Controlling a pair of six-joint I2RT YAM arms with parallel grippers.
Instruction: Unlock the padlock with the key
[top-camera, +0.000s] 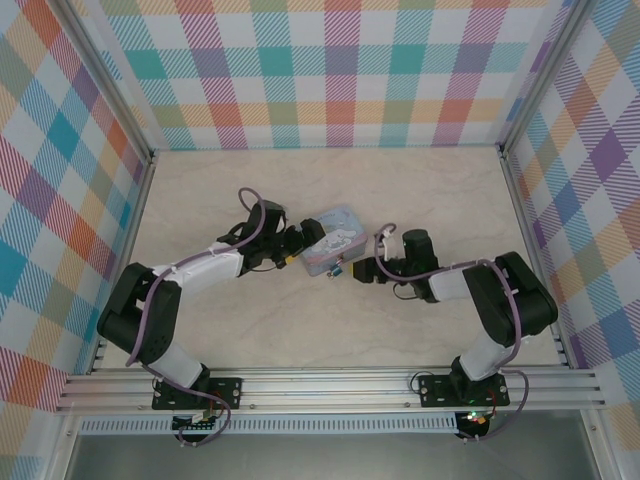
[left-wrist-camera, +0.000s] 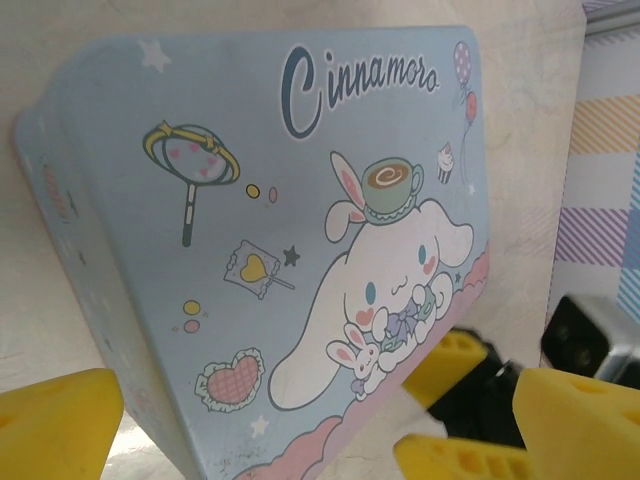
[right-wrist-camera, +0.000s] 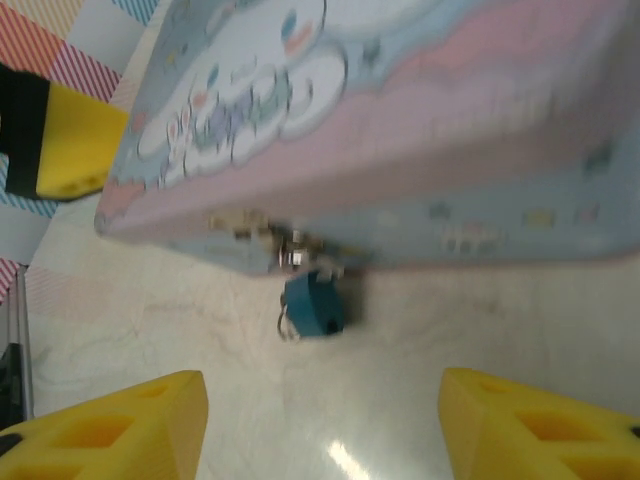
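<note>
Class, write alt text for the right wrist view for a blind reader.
A small blue padlock sits at the clasp of a pale blue cartoon tin lying on a marbled table. The right hand, open, frames it from below with yellow fingers.

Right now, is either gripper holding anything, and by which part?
Nothing. The right gripper is open before the padlock; the left gripper is open at the tin.

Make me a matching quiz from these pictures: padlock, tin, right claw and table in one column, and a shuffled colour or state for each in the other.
1 padlock
2 tin
3 right claw
4 table

A pale beige, marbled
B open, nothing held
C dark blue, hanging off the tin
D light blue, cartoon print

Pairs: 1-C, 2-D, 3-B, 4-A
</note>
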